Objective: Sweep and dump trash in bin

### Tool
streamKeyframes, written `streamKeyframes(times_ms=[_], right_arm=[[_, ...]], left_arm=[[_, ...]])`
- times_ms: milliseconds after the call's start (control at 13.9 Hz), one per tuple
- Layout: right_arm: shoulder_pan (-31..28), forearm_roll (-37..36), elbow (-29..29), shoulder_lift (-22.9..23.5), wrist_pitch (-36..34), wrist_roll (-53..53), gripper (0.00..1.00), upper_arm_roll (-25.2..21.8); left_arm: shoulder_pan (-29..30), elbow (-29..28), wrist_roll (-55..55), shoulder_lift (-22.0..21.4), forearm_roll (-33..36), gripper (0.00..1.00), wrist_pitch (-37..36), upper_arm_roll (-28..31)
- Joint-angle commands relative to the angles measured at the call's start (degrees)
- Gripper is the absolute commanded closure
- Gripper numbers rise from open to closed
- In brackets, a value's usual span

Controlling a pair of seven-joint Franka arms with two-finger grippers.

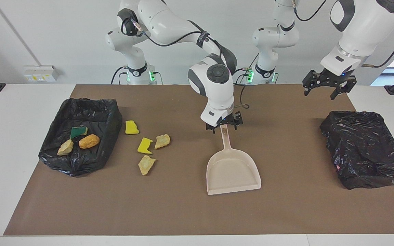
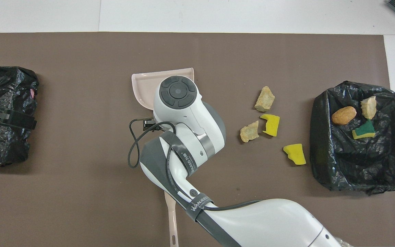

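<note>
- While the right end effector [image 1: 224, 127] hovers open above the beige plastic dustpan [image 1: 233, 171], four trash scraps [image 1: 148, 146] lie on the brown bench [image 1: 183, 212] toward the right arm's end.
- Three more scraps [image 1: 89, 141] rest in the black-lined bin [image 1: 109, 119] there.
- Left end effector [image 1: 327, 87], fingers apart, hovers by another black-bagged bin [image 1: 368, 150].

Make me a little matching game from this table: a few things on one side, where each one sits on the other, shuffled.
Things:
1. orange lump
2. dustpan
3. left pincer
4. yellow sponge piece

Places:
A. on the brown mat, beside the bin at the right arm's end
B. up in the air over the table near the covered black bin
C. inside the open black bin
D. flat mid-table, handle below the right pincer

Pairs: 1-C, 2-D, 3-B, 4-A
</note>
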Motion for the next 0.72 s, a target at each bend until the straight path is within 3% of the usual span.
streamKeyframes(times_ms=[0, 143, 359, 646], right_arm=[[-2.5, 1.7, -3.3, -6.1, -5.5, -0.3, 0.00, 0.3], [-2.3, 1.8, -7.3, -11.9, -9.2, -2.0, 0.00, 0.2], [-1.4, 3.8, -19.6, -23.4, -9.1, -1.6, 0.00, 0.3], [4.4, 4.7, -31.7, -31.6, -5.8, 1.2, 0.00, 0.3]], left_arm=[[-1.1, 1.9, -1.1, 3.2, 0.1, 0.00, 3.7, -0.3], [-2.4, 1.5, -1.1, 4.8, -0.5, 0.00, 6.6, -0.3], [-3.4, 1.7, -1.7, 7.2, -0.6, 0.00, 8.5, -0.3], [-7.0, 2.3, -7.3, 11.6, -0.5, 0.00, 11.1, -0.3]])
